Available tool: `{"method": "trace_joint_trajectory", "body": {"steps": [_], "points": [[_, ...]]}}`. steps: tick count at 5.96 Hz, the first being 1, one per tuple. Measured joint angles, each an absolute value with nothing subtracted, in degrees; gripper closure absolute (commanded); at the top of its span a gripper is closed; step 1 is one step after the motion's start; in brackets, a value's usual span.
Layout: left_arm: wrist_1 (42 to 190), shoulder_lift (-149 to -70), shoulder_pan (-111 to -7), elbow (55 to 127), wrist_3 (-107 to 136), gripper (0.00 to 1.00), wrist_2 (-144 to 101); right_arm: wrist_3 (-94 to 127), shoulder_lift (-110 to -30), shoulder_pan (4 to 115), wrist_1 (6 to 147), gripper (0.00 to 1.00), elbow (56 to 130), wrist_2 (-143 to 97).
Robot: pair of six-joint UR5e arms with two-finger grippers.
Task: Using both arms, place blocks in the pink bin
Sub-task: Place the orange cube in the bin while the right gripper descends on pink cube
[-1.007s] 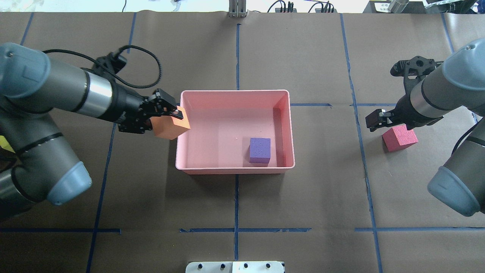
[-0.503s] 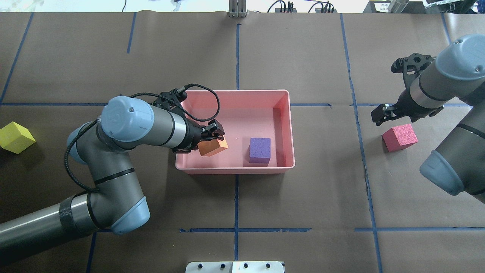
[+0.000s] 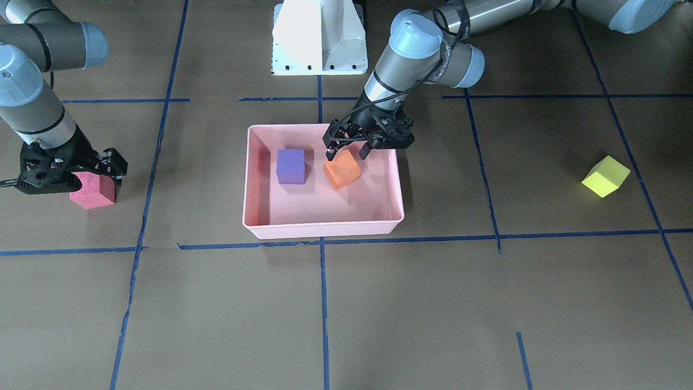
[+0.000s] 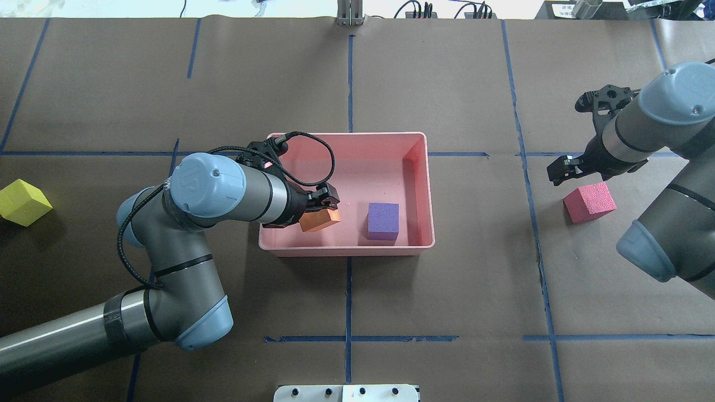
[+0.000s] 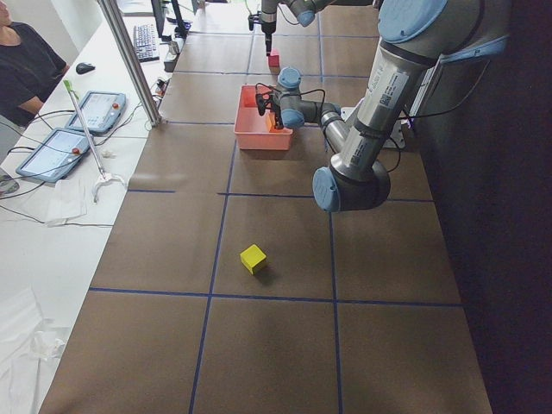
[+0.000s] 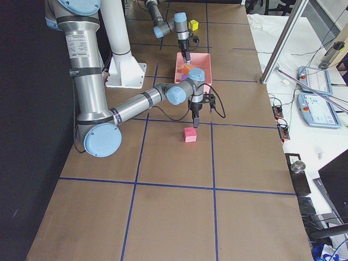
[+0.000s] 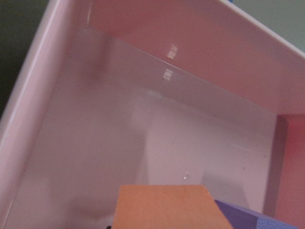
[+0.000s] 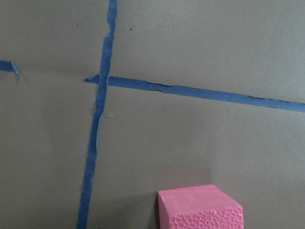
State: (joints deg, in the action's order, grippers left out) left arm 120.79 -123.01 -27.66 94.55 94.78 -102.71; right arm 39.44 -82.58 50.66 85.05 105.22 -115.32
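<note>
Your left tool releases orange block low inside pink bin, beside purple block, for a short drop.

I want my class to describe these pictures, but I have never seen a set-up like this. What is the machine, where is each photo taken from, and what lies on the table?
This is a robot with two jointed arms at a brown table, each ending in a black two-finger gripper. One camera looks down from behind the robot, one faces it from across the table, two watch from the table's ends, and one rides on each wrist. In the facing view the left arm appears on the right. The left gripper seems to release the orange block, tilted, inside the pink bin beside the purple block. The right gripper hangs open just above the red-pink block on the table. The yellow-green block lies alone on the robot's left side.
</note>
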Motion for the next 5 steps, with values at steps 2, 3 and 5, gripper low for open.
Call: {"method": "trace_joint_trajectory", "body": {"steps": [2, 3, 5], "points": [[120.84, -123.12, -27.6, 94.84, 94.75, 0.0, -102.66, 33.57, -83.7, 51.33, 81.56, 0.0, 101.66, -116.87], [120.85, -123.13, -27.6, 94.92, 94.75, 0.0, -102.66, 33.07, -83.93, 51.45, 78.49, 0.0, 99.09, -117.59], [120.91, -123.13, -27.62, 95.13, 94.8, 0.0, -102.66, 32.96, -84.19, 51.43, 76.47, 0.06, 96.59, -118.91]]}}
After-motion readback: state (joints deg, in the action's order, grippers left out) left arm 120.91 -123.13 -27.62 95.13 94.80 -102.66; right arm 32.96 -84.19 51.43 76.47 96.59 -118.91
